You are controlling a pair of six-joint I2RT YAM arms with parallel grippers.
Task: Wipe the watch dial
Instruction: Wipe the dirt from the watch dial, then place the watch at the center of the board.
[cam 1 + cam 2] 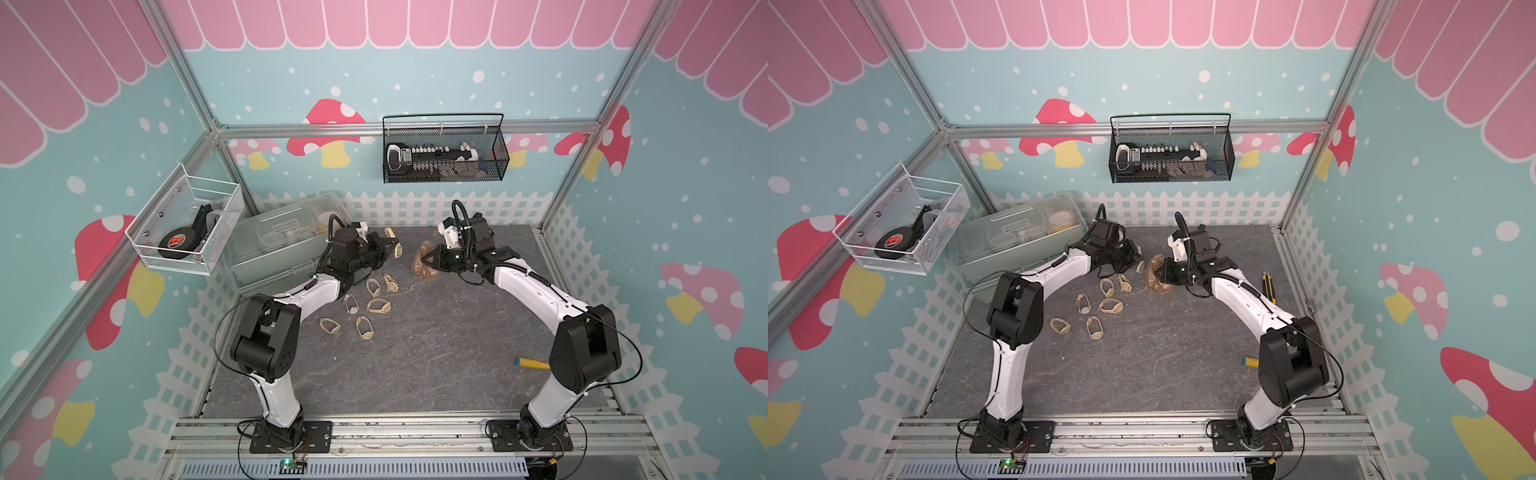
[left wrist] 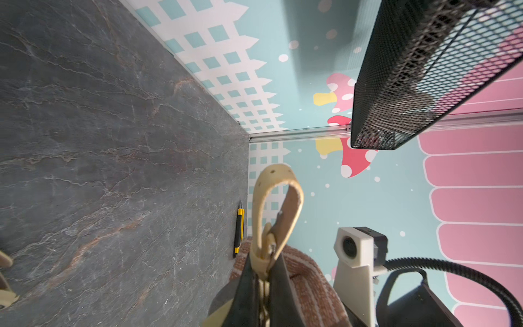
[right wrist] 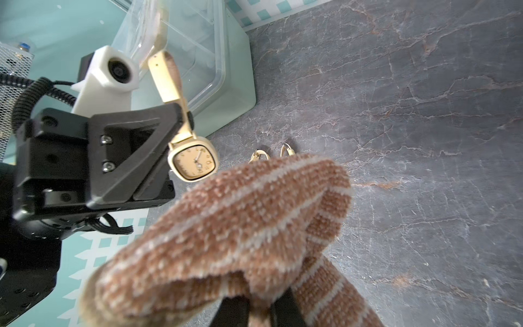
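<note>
Bright, even, diffuse light was recorded in all four views, without harsh glare.

In both top views only faint, soft shadows were cast on the grey tabletop (image 1: 436, 353) (image 1: 1163, 361), and everything was held in focus. In the right wrist view the brown cloth (image 3: 226, 226) was softened close to the lens, while the face of the watch (image 3: 194, 162) was kept legible. In the left wrist view the black mesh basket (image 2: 424, 70) was sharp, and wide-angle stretching was seen toward the edges.

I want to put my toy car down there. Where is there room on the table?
The bare gray tabletop between the loose watches and the yellow-handled tool, toward the arms' bases, is free. It's crowded near the clear box, where watches lie scattered.
</note>
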